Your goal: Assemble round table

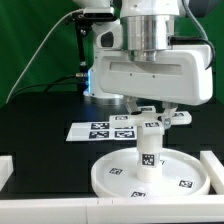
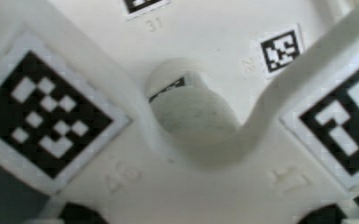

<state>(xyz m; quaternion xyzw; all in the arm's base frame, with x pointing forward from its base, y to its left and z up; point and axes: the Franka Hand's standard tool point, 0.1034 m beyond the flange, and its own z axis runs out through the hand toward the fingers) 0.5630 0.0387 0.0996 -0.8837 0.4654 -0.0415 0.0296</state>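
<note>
The large round disc (image 1: 118, 176) lies flat on the black table at the front. The short cylindrical leg (image 1: 148, 155) stands upright at its middle. The cross-shaped base (image 1: 160, 120) sits level on top of the leg, its tagged arms spreading out. My gripper (image 1: 149, 108) comes straight down on the base and looks shut on it. In the wrist view the base (image 2: 194, 115) fills the frame, with the leg below it in the middle and tagged arms (image 2: 48, 105) to each side. The fingertips are mostly hidden at the frame's edge.
The marker board (image 1: 98, 130) lies on the table behind the disc, toward the exterior view's left. White raised walls stand at the left (image 1: 6, 170) and right (image 1: 212, 166) of the work area. A green backdrop and cables hang behind.
</note>
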